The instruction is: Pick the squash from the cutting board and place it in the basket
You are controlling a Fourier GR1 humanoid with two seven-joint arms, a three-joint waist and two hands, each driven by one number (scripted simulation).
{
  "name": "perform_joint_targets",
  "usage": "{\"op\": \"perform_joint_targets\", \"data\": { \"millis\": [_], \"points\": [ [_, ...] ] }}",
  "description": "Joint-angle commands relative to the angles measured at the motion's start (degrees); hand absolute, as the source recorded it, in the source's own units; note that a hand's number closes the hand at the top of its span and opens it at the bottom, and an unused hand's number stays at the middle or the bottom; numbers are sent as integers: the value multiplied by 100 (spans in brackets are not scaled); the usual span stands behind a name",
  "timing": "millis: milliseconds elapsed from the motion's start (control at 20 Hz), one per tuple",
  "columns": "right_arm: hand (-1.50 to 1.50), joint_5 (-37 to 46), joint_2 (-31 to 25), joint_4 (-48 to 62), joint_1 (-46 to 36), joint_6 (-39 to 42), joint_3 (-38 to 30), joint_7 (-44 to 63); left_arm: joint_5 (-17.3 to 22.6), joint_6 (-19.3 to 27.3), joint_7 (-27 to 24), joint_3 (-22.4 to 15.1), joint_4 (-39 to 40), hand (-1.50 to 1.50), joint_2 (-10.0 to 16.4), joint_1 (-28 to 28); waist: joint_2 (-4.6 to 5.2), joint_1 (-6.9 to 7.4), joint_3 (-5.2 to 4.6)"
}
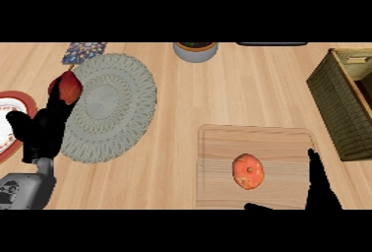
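Where the desk [181,98] meets the view's left edge, a red-and-white plate [10,104] shows in part. Just beside it rests the left hand [40,130], fingers up, released and holding nothing, their tips in front of a red pointed item [70,86]. A round grey woven mat [109,110] lies next. On the wooden cutting board [254,142] sits the orange squash [248,171]. The right hand [320,189] stands at the board's right edge, fingers straight, apart from the squash. The dark woven basket [341,113] stands farthest right.

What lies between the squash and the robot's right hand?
In the head view, only bare cutting board separates the squash from the right hand.
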Motion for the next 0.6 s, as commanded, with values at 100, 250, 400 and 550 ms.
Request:
{"op": "perform_joint_targets", "data": {
  "millis": [100,250,400,550],
  "points": [
    [-150,593,478,602,222,-765,235,-174,-226,86,230,27,-243,0,-176,27,-8,-10,5],
    [-150,695,577,667,-79,-408,49,-36,-319,-86,245,99,-406,0,-145,218,-6,8,4],
    [-150,775,573,1109,291,-1067,177,-486,-203,-228,186,310,-40,0,-188,-65,-3,-14,5],
    [-150,983,587,1127,100,-1199,490,-165,-314,-284,196,378,156,0,-223,-253,-2,-15,4]
  ]
}}
